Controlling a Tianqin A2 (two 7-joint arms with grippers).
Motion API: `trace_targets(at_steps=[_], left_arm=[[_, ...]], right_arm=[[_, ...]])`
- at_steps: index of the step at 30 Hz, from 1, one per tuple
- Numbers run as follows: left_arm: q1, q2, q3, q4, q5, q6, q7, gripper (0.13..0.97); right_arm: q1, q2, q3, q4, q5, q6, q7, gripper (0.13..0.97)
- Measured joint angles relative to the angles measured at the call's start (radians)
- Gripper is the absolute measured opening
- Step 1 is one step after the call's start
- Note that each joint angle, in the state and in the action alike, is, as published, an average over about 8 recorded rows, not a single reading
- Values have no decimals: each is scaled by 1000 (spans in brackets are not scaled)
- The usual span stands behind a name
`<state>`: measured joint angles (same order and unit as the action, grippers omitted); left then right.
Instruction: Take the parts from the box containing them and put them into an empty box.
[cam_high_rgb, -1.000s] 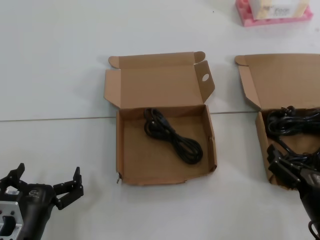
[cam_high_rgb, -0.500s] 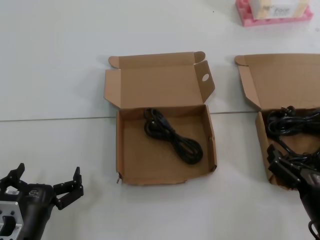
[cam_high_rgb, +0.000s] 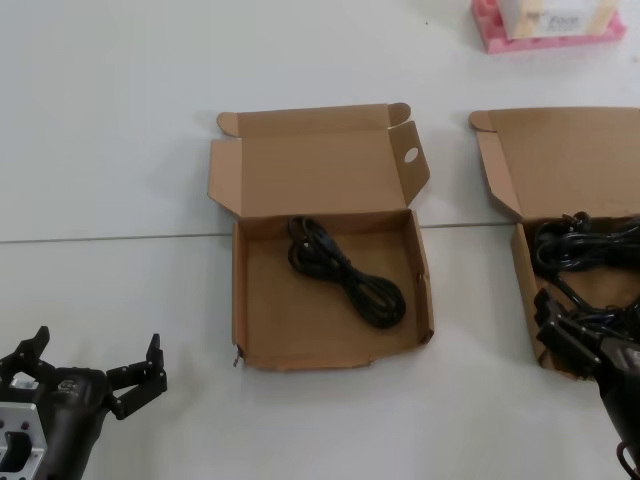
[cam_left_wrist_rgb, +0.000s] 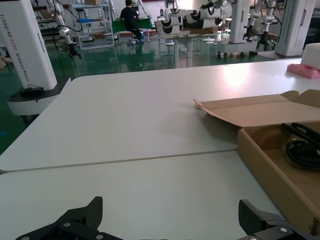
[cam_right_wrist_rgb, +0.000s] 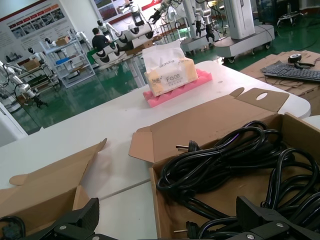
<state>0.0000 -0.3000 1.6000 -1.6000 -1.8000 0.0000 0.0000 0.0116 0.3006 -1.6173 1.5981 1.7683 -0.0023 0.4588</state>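
Head view shows the right gripper, fingers spread, over the near edge of the right-hand box full of black cables. One cable lies in the middle box. Left gripper hovers open over the table.

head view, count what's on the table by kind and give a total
Boxes: 2, middle box and right box
Cable bundles: 1 lone cable in the middle box; the pile in the right box is too tangled to count
Tissue pack on pink tray: 1
Total: 4 things, plus the uncounted pile
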Motion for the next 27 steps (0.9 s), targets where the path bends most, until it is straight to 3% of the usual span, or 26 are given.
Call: trace_targets(at_steps=[27], left_arm=[[0, 0, 0, 0, 0, 0, 0, 966]], right_arm=[[0, 0, 0, 0, 0, 0, 0, 966]])
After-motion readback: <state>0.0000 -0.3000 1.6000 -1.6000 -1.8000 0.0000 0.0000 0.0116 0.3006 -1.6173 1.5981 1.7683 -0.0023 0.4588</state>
